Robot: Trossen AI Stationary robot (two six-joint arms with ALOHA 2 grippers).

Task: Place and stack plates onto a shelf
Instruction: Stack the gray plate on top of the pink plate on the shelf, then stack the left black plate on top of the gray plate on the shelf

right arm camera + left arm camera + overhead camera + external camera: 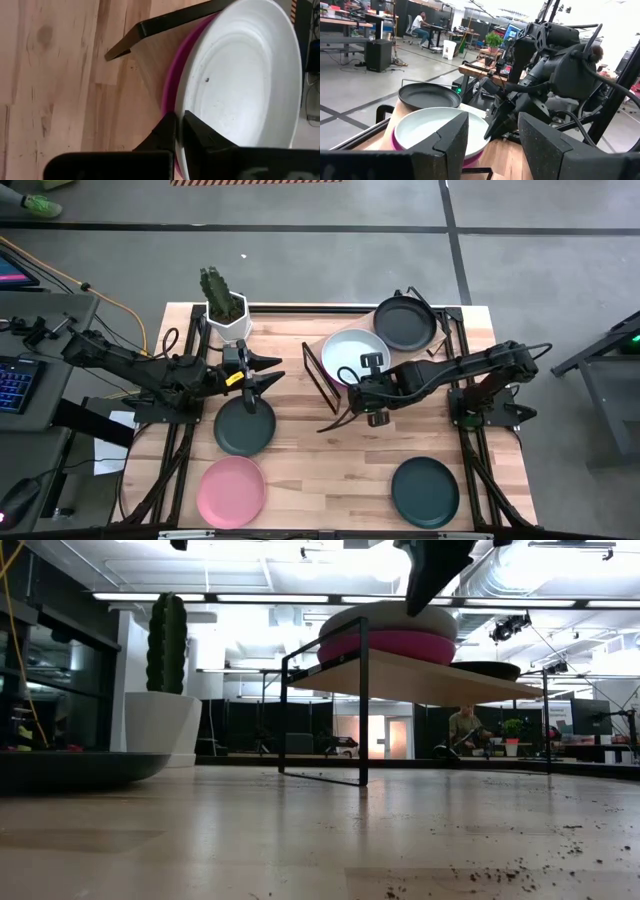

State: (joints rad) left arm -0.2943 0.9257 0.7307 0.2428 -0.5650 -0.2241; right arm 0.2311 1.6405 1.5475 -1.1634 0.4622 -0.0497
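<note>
Shelf on the desk carries the mint-white plate stacked on the magenta plate. The right tool, narrow at that stack's rim, could drag it off. The left tool hangs part open above 1 dark plate.

Overhead, table-level and two close wrist views share the shelf.

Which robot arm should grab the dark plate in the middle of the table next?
Probably the left one. The left gripper hovers open right beside that dark plate, while the right gripper is over the white plate on the shelf.
</note>
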